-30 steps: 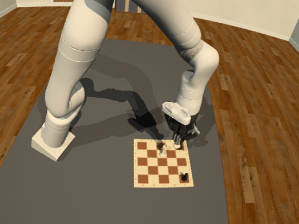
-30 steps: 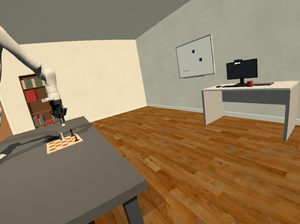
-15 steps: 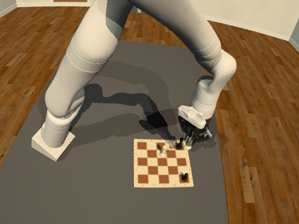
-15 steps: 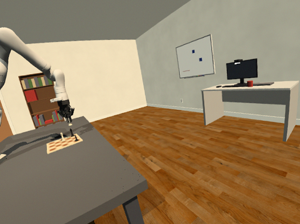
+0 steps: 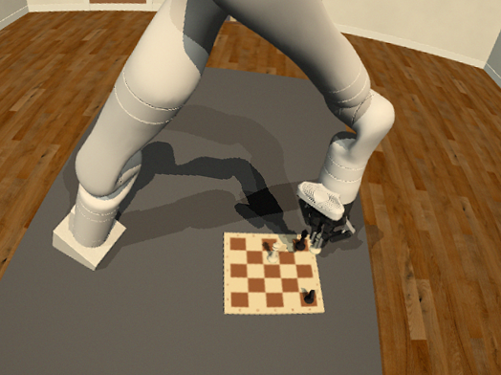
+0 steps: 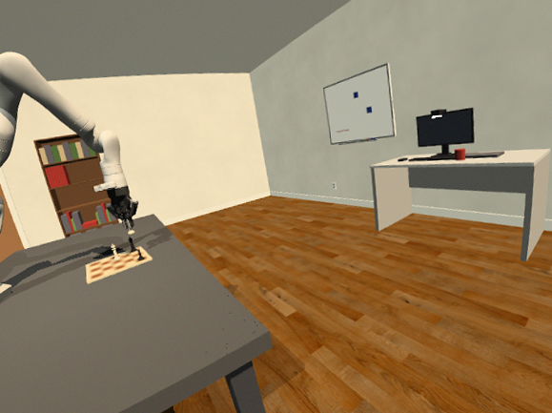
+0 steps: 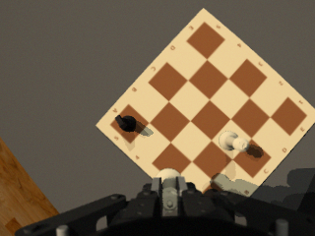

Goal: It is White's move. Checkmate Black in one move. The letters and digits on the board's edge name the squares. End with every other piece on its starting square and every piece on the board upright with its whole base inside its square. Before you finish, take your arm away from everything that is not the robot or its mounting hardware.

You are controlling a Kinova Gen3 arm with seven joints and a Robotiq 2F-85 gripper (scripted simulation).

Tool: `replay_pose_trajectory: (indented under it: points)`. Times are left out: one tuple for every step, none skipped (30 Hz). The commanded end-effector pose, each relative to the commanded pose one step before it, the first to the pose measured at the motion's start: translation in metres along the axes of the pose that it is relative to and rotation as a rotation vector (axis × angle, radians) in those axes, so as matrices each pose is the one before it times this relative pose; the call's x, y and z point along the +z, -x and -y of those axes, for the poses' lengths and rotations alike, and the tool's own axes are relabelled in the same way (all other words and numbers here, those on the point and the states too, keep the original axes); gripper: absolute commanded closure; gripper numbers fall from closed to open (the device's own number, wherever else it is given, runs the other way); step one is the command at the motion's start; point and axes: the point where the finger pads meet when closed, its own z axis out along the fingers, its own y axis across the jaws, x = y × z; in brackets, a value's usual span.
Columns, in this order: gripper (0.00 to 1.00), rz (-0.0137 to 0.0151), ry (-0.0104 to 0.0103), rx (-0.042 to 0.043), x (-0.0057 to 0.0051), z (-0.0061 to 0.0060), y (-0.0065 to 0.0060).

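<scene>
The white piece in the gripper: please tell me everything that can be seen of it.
The white piece is a small, smooth, cream-coloured chess piece with a round base. The gripper is shut on it, the dark fingers clamping its sides, so its upper part is mostly hidden. In the exterior view it hangs upright above the far corner of the board, clear of the squares, near a tall black piece. Its exact type cannot be told.

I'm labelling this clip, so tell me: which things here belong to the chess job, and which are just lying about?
Part of the job:
gripper
held white piece
chessboard
standing white piece
black piece by the gripper
black piece in the corner

Just lying about:
bookshelf
whiteboard
desk
monitor
red mug
</scene>
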Motion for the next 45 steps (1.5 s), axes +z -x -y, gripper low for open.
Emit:
replay_pose_trajectory:
  points:
    - [1.0, -0.00287, 0.01172, -0.00371, 0.01116, -0.00367, -0.00004]
    - [1.0, 0.0, 0.0, 0.0, 0.00417, 0.00001, 0.00006]
    - [1.0, 0.0, 0.0, 0.0, 0.00444, 0.00001, 0.00006]
    - [1.0, 0.0, 0.0, 0.0, 0.00465, 0.00001, 0.00006]
    - [1.0, 0.0, 0.0, 0.0, 0.00481, 0.00001, 0.00006]
    - [1.0, 0.0, 0.0, 0.0, 0.00492, 0.00001, 0.00006]
    - [1.0, 0.0, 0.0, 0.0, 0.00496, 0.00001, 0.00006]
    - [1.0, 0.0, 0.0, 0.0, 0.0, 0.0, 0.0]
    - [1.0, 0.0, 0.0, 0.0, 0.0, 0.0, 0.0]
    - [1.0, 0.0, 0.0, 0.0, 0.00495, 0.00001, 0.00006]
    - [1.0, 0.0, 0.0, 0.0, 0.00487, 0.00001, 0.00006]
    - [1.0, 0.0, 0.0, 0.0, 0.00474, 0.00001, 0.00006]
    - [1.0, 0.0, 0.0, 0.0, 0.00456, 0.00001, 0.00006]
    - [1.0, 0.0, 0.00001, -0.00001, 0.00432, 0.00001, 0.00006]
    - [1.0, 0.0, 0.0, 0.0, 0.00404, 0.00001, 0.00005]
    - [1.0, 0.0, -0.00001, 0.00001, 0.00371, 0.00002, 0.00005]
    - [1.0, 0.0, 0.0, 0.0, 0.00335, 0.00001, 0.00004]
    - [1.0, 0.0, 0.00002, -0.00002, 0.00296, -0.00001, 0.00004]
    - [1.0, 0.0, -0.00002, 0.00002, 0.00255, 0.00002, 0.00003]
    - [1.0, 0.0, 0.00002, -0.00002, 0.00213, -0.00001, 0.00003]
    - [1.0, 0.0, -0.00001, 0.00002, 0.00172, 0.00001, 0.00002]
    - [1.0, 0.0, 0.0, 0.0, 0.00131, 0.00001, 0.00002]
    - [1.0, 0.0, 0.00001, -0.00001, 0.00094, 0.0, 0.00001]
    - [1.0, 0.0, 0.00001, -0.00001, 0.00061, 0.0, 0.00001]
    - [1.0, 0.0, 0.0, 0.0, 0.0, 0.0, 0.0]
    - [1.0, 0.0, 0.0, 0.0, 0.0, 0.0, 0.0]
    - [1.0, 0.0, 0.00001, -0.00001, 0.00033, 0.0, 0.0]
    - [1.0, 0.0, 0.0, 0.0, 0.00013, 0.0, 0.0]
    - [1.0, 0.0, 0.0, 0.0, 0.00002, 0.0, 0.0]
    - [1.0, 0.0, 0.0, 0.0, 0.0, 0.0, 0.0]
    - [1.0, 0.0, 0.0, 0.0, 0.0, 0.0, 0.0]
    - [1.0, 0.0, 0.0, 0.0, 0.0, 0.0, 0.0]
    - [1.0, 0.0, 0.0, 0.0, 0.0, 0.0, 0.0]
    - [1.0, 0.0, 0.0, 0.0, 0.0, 0.0, 0.0]
    - [1.0, 0.0, 0.0, 0.0, 0.0, 0.0, 0.0]
    - [1.0, 0.0, 0.0, 0.0, 0.0, 0.0, 0.0]
    - [1.0, 0.0, 0.0, 0.0, 0.0, 0.0, 0.0]
    - [1.0, 0.0, 0.0, 0.0, 0.0, 0.0, 0.0]
    - [1.0, 0.0, 0.0, 0.0, 0.0, 0.0, 0.0]
    - [1.0, 0.0, 0.0, 0.0, 0.0, 0.0, 0.0]
    - [1.0, 0.0, 0.0, 0.0, 0.0, 0.0, 0.0]
    - [1.0, 0.0, 0.0, 0.0, 0.0, 0.0, 0.0]
    - [1.0, 0.0, 0.0, 0.0, 0.0, 0.0, 0.0]
    - [1.0, 0.0, 0.0, 0.0, 0.0, 0.0, 0.0]
    - [1.0, 0.0, 0.0, 0.0, 0.0, 0.0, 0.0]
